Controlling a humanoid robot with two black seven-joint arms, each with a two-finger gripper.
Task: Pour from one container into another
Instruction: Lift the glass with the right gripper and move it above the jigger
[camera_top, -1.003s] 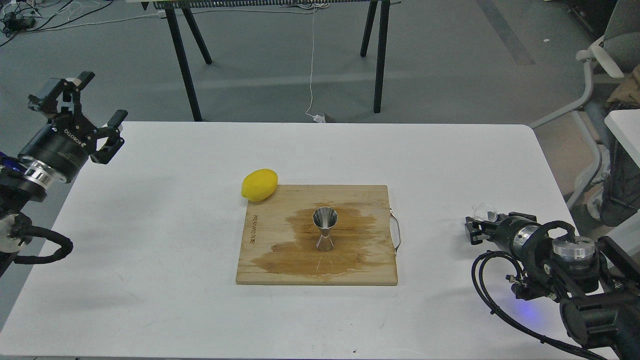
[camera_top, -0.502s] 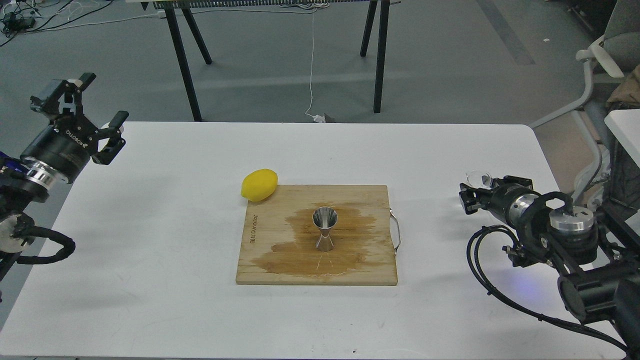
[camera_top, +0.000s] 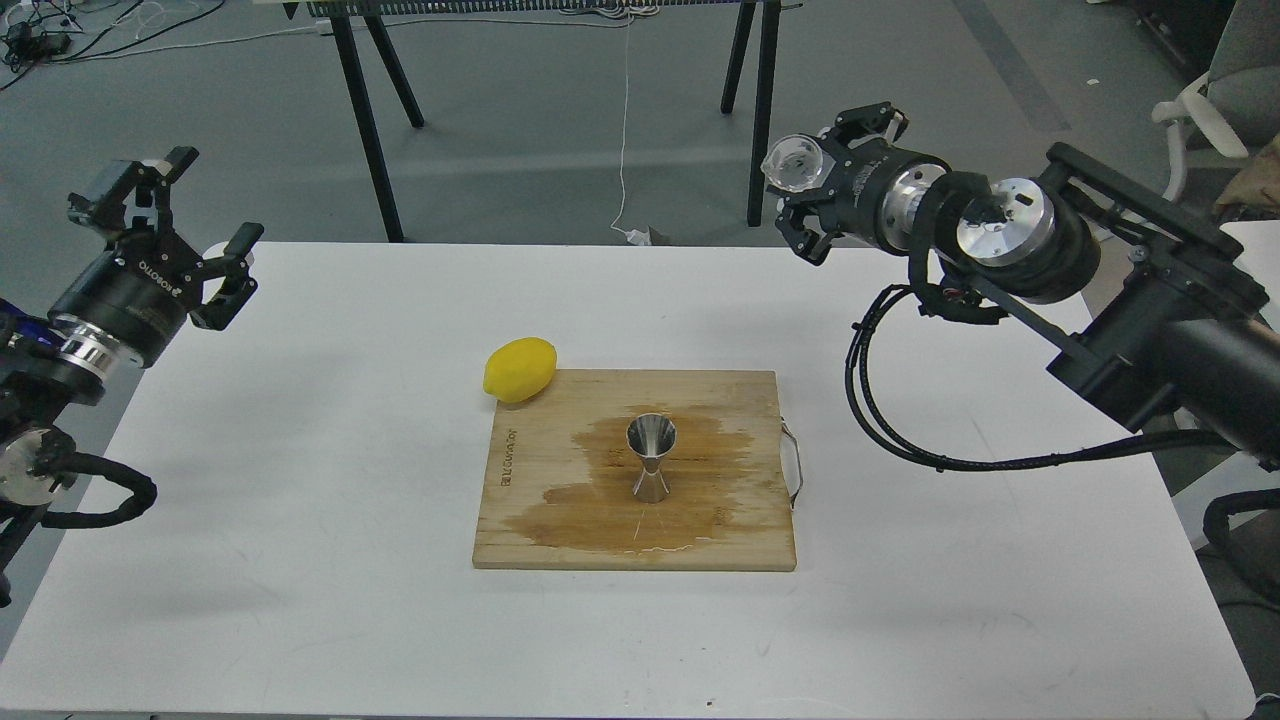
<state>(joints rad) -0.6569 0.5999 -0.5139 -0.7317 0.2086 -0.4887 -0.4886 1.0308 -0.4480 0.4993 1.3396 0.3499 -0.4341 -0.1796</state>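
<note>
Two grippers show above a white worktop (camera_top: 300, 560). At the worktop's middle lies a wooden board (camera_top: 560, 520), its top darkened by a wet stain, a thin metal handle on its 3 o'clock edge. On the stain stands a steel jigger (camera_top: 651, 457), upright, mouth up. A lemon (camera_top: 519, 369) sits at the board's 10 o'clock corner, touching or overlapping that corner. Wide bare worktop lies all around the board, most of all toward 3 o'clock and 9 o'clock.

At 1 o'clock from the board, over the worktop's far edge, the right gripper (camera_top: 812, 180) hangs high in the air, its fingers clenched on a small clear cup (camera_top: 793, 164). The cup is held with a round end facing the camera; being transparent, its walls are hard to make out, and whether anything is inside cannot be told. It is well apart from the jigger, up and to the right of it.

At 9 o'clock, over the worktop's left edge, the left gripper (camera_top: 190, 215) has its fingers spread wide, grasping nothing. Both arms are cut off by the picture's sides.
</note>
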